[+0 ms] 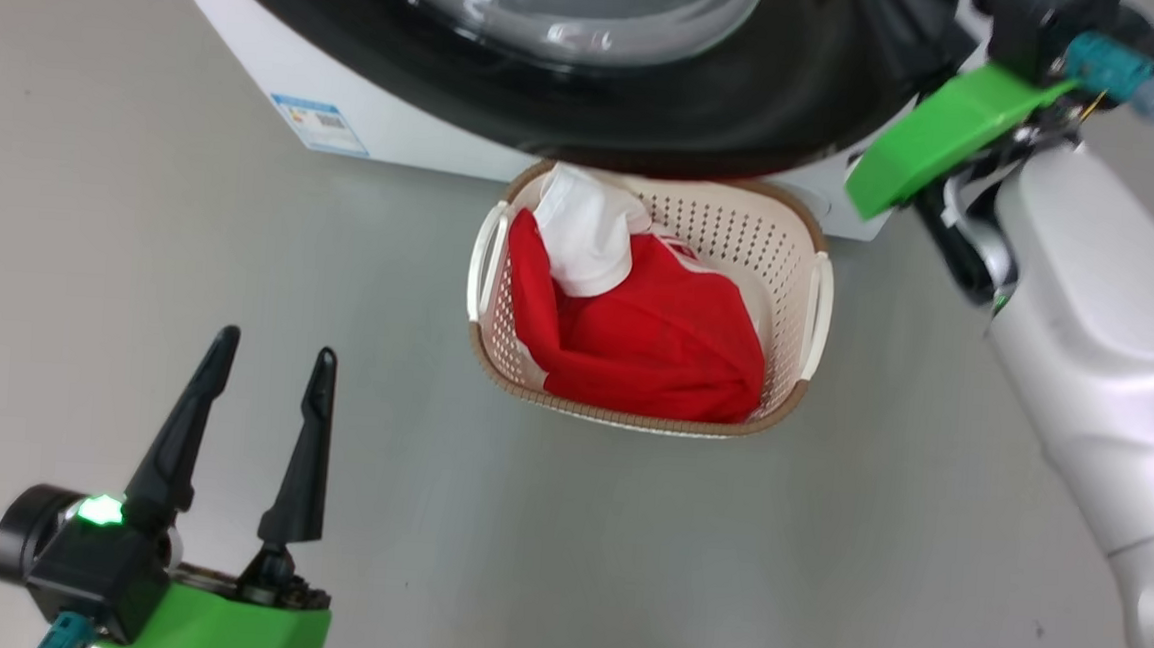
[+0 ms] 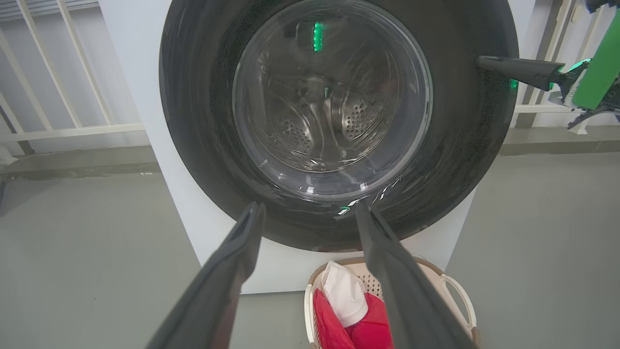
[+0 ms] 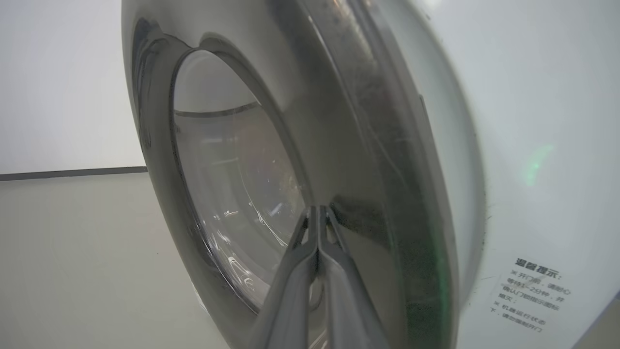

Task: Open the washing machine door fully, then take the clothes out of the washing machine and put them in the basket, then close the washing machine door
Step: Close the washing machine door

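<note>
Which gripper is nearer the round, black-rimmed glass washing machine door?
Right. The right gripper, fingers shut, is at the rim of the washing machine door, seemingly touching; the left gripper, open, hangs back over the floor.

Grey floor (image 1: 241, 243) under washing machine (image 1: 428, 135), basket (image 1: 733, 223).

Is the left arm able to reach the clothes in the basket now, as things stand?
Probably yes. The left pincer is open and empty, nothing stands between it and the basket, and the clothes lie uncovered at the top.
</note>
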Available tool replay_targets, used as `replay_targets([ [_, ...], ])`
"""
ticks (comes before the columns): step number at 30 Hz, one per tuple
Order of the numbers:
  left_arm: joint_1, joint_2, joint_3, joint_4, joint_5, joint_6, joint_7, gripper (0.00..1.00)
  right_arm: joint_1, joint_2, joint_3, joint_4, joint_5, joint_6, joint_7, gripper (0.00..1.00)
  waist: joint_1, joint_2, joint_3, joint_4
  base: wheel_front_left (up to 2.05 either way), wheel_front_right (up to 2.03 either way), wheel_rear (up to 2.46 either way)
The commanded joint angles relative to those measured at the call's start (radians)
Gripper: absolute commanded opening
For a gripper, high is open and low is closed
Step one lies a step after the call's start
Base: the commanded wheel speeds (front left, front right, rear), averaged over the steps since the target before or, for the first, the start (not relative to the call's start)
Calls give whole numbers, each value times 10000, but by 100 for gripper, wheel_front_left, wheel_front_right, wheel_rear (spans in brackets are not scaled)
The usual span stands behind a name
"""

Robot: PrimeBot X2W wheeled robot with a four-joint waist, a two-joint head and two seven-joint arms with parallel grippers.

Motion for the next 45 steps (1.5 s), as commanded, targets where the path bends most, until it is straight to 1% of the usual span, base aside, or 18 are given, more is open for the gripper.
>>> replay_targets([
  [1, -242, 184, 298, -256, 9, -54, -118, 100, -224, 44, -44, -136, 56, -9, -63, 0, 0, -1, 208, 91, 0, 0, 0],
  [7, -447, 238, 70, -184, -22, -54, -118, 100, -1237, -41, -226, 569, 22, -9, -63, 0, 0, -1, 500, 216, 0, 0, 0],
  [10, -563, 236, -75, -145, -52, -55, -118, 100, -1624, -95, -512, 670, -250, -9, -63, 0, 0, -1, 613, 285, 0, 0, 0],
  [13, -676, 351, -264, -99, -3, -55, -118, 100, -1845, -42, -651, 904, -438, -9, -63, 0, 0, -1, 682, 309, 0, 0, 0],
  [18, -731, 381, -262, -7, 24, -55, -118, 100, -1957, 101, -685, 1020, -604, -9, -63, 0, 0, -1, 643, 220, 0, 0, 0],
  [23, -749, 359, -190, -46, -99, -55, -118, 100, -1506, 344, -722, 596, -461, -9, -63, 0, 0, -1, 414, -43, 0, 0, 0],
  [24, -756, 351, -171, -75, -128, -55, -118, 100, -1338, 393, -731, 439, -404, -9, -63, 5, 0, -1, 348, -110, 0, 0, 0],
  [25, -755, 339, -139, -98, -174, -55, -118, 100, -1149, 441, -755, 276, -344, -9, -63, 18, 0, -1, 287, -185, 0, 0, 0],
  [26, -754, 311, -80, -111, -237, -55, -118, 100, -957, 476, -759, 107, -314, -9, -63, 38, 0, -1, 233, -258, 0, 0, 0],
  [27, -758, 284, -26, -123, -287, -55, -118, 100, -747, 499, -769, -88, -295, -9, -63, 49, 0, -1, 181, -336, 0, 0, 0],
  [28, -767, 267, 15, -139, -318, -55, -118, 100, -526, 512, -786, -290, -288, -9, -63, 69, 0, -1, 138, -418, 0, 0, 0],
  [30, -786, 222, 128, -169, -373, -55, -118, 100, -52, 532, -876, -680, -280, -9, -63, 100, 0, -1, 52, -600, 0, 0, 0],
  [35, -779, 180, 286, -181, -410, -55, -118, 100, 1203, 579, -1178, -1572, -449, -9, -63, 100, 0, -1, -204, -1096, 0, 0, 0],
  [36, -751, 158, 305, -134, -525, -55, -118, 100, 1687, 576, -1288, -1909, -639, -9, -63, 100, 0, -1, -333, -1306, 0, 0, 0],
  [38, -718, 154, 383, -82, -600, -55, -118, 100, 2156, 608, -1374, -2200, -779, -9, -63, 100, 0, -1, -475, -1514, 0, 0, 0],
  [42, -629, 190, 525, 64, -461, -55, -118, 100, 2949, 664, -1538, -2748, -1065, -9, -63, 100, 0, -1, -803, -1912, 0, 0, 0],
  [45, -598, 191, 576, 113, -443, -55, -118, 100, 3297, 661, -1624, -2988, -1232, -9, -63, 100, 0, -1, -960, -2070, 0, 0, 0],
])
